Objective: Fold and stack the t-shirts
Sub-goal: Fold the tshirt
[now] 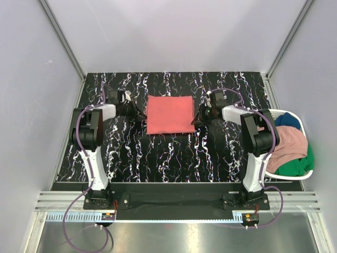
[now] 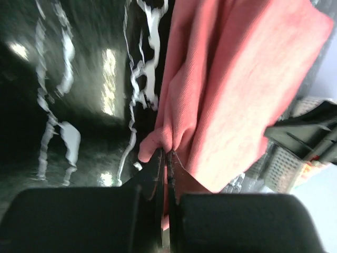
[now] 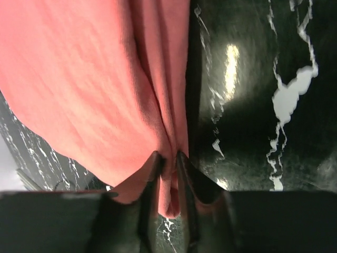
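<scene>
Left gripper (image 2: 164, 157) and right gripper (image 3: 168, 159) each clamp opposite edges (bunched between the fingers) of the square-folded coral-red cloth t-shirt (image 1: 169, 114).

black white-veined table (image 1: 174, 153), folded coral-red t-shirt (image 1: 169, 114) lying flat mid-table, white laundry basket (image 1: 287, 111) at right edge

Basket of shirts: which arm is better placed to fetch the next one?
Right. The basket stands nearest the right claw; the left claw is across the table. Both are shut on the red shirt.
</scene>
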You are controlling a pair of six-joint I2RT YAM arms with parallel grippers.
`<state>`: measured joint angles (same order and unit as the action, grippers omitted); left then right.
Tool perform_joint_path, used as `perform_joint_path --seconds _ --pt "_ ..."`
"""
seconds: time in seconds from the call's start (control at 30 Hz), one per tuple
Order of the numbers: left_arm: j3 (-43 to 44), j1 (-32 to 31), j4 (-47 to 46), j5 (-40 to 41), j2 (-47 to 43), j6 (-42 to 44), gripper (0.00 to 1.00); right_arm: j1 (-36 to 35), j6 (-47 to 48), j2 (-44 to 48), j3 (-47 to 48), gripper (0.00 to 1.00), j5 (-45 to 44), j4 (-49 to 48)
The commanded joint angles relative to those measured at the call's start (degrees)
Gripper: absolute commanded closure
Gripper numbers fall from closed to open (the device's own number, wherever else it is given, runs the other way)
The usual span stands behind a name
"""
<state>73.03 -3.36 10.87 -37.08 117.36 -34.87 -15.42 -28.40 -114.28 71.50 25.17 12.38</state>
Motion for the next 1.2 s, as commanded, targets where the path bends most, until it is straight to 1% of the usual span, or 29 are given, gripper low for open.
perform_joint_path --seconds 0.0,0.07,0.13,0.23,0.33,0.37,0.4,0.43,0.47,0.53,0.57,0.6,0.63,0.67,0.7,0.77,0.8,0.83,0.87,0.9,0.93,0.97,1.0,1.03,1.1,1.17 --pt "-6.0 -0.4 -10.6 -6.6 -5.4 -8.4 1.0 0.1 -3.7 4.1 -5.7 0.76 1.7 -8.3" --pt "-8.9 -0.5 -15.9 -7.0 -7.0 -13.3 1.0 0.1 -6.4 4.3 -9.0 0.78 2.3 -11.7" --pt "-12.0 -0.5 -17.6 -5.6 -8.9 -15.1 1.0 0.1 -7.8 4.7 -10.8 0.8 2.5 -15.2" --pt "-13.2 -0.9 -13.4 -0.4 -10.9 -12.6 1.0 0.1 -8.9 5.7 -13.1 0.8 2.3 -17.6" --pt "-14.3 -1.0 -13.4 -1.9 -9.9 -12.9 1.0 0.1 -9.5 6.5 -13.9 0.79 2.3 -18.4" --pt "-14.6 -1.0 -12.9 -2.3 -9.5 -13.1 0.98 0.1 -10.0 6.6 -14.1 0.78 2.3 -18.7" --pt "-14.7 -1.2 -12.2 -2.4 -9.2 -12.9 0.93 0.1 -10.3 6.8 -14.1 0.77 2.7 -18.8" --pt "-14.7 -1.1 -11.0 -1.9 -9.3 -12.4 0.88 0.1 -10.4 6.9 -14.1 0.72 2.8 -18.7" --pt "-14.0 -1.1 -9.7 -1.6 -9.4 -11.6 0.78 0.1 -10.6 7.4 -13.9 0.69 3.0 -18.4" --pt "-12.1 -1.0 -6.2 0.6 -9.7 -9.8 0.7 0.0 -10.5 8.1 -13.6 0.62 2.4 -17.5" --pt "-10.2 -0.9 -0.7 1.5 -9.5 -7.4 0.65 0.1 -9.9 8.9 -12.6 0.61 2.0 -15.3" --pt "-6.5 -0.4 1.9 2.2 -9.4 -6.4 0.65 0.1 -9.5 9.2 -11.8 0.58 0.4 -13.5" --pt "-4.3 -0.2 6.4 3.8 -9.3 -5.2 0.64 0.1 -8.9 9.5 -11.0 0.51 -0.2 -9.7" --pt "-2.4 0.2 8.3 4.6 -9.2 -3.5 0.63 0.1 -7.6 10.3 -9.5 0.48 -0.9 -8.2" --pt "1.2 0.9 9.6 5.2 -9.3 -2.7 0.63 0.1 -7.0 10.6 -8.7 0.45 -2.4 -6.6" --pt "4.7 1.2 14.4 7.5 -9.3 0.0 0.62 0.2 -4.7 11.4 -5.8 0.41 -3.7 -3.0" --pt "7.0 1.3 16.2 8.5 -9.0 1.0 0.61 0.2 -3.9 11.3 -4.4 0.4 -4.4 -1.7" --pt "10.0 1.2 17.6 8.4 -8.9 1.8 0.61 0.4 -3.2 10.8 -2.8 0.4 -4.4 -0.4" --pt "11.1 1.1 17.1 6.9 -8.6 2.6 0.61 0.5 -1.9 9.7 0.6 0.39 -4.3 2.1" --pt "11.7 0.7 16.1 5.0 -8.1 2.7 0.61 0.7 -1.5 9.0 2.2 0.43 -3.2 2.8" --pt "12.6 0.4 13.2 0.2 -7.5 2.6 0.62 0.7 -1.0 8.4 3.5 0.46 -2.2 3.3" --pt "12.9 0.1 11.6 -1.9 -6.9 1.7 0.63 0.7 -0.3 6.9 6.4 0.49 -0.3 3.5" --pt "12.9 -0.7 10.1 -3.7 -6.3 1.1 0.64 0.8 0.1 6.0 8.1 0.58 0.6 3.7" --pt "12.9 -1.1 6.7 -6.1 -4.7 0.6 0.67 0.9 0.5 4.9 9.5 0.6 1.6 3.8" --pt "13.0 -2.1 4.1 -7.2 -2.5 -0.5 0.68 1.0 0.9 1.3 13.8 0.63 4.5 3.4" --pt "13.0 -2.1 0.0 -8.9 1.1 -2.6 0.71 1.4 0.8 -2.9 17.6 0.64 6.3 3.0"
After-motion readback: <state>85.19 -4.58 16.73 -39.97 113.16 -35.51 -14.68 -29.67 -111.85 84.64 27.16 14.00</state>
